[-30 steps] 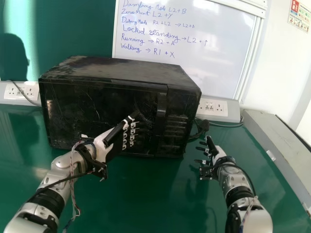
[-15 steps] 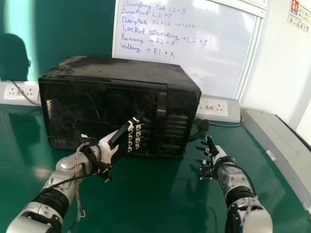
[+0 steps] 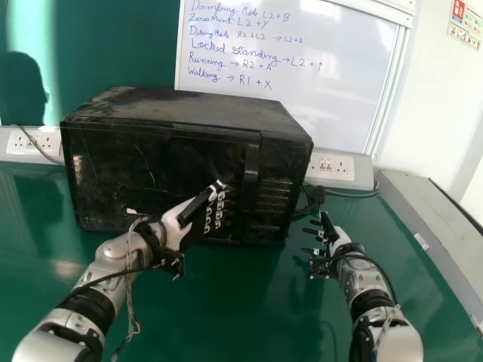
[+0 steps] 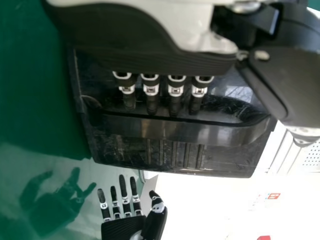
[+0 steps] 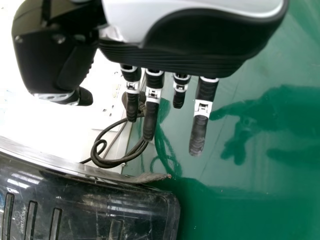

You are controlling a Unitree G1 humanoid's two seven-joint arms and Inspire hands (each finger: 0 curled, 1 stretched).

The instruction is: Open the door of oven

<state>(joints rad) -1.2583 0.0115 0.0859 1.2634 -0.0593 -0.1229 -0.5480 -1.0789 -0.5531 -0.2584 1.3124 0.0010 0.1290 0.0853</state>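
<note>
The boxy black oven point(image 3: 196, 111) stands closed (its door point(image 3: 113, 170) rather scratched).

left hand point(image 3: 178, 225): fingertips lost against the dark oven front, contact unclear; base cut off by top edge in left wrist view
handle point(image 4: 185, 131): gap or touch with left-hand fingertips, can't tell
oven point(image 3: 136, 162): back hidden; part of front behind left hand; cut off by bottom edge in right wrist view
oven inside: too dark to make out
right hand point(image 3: 341, 245): base cut off by top edge in right wrist view
both arms: upper ends cut off by bottom edge, head view
whiteboard point(image 3: 332, 98): top cut off, lower part behind oven
left socket panel point(image 3: 16, 143): cut off by left edge
black cable point(image 5: 117, 162): partly behind right-hand fingers
wall poster point(image 3: 464, 26): print too small
</note>
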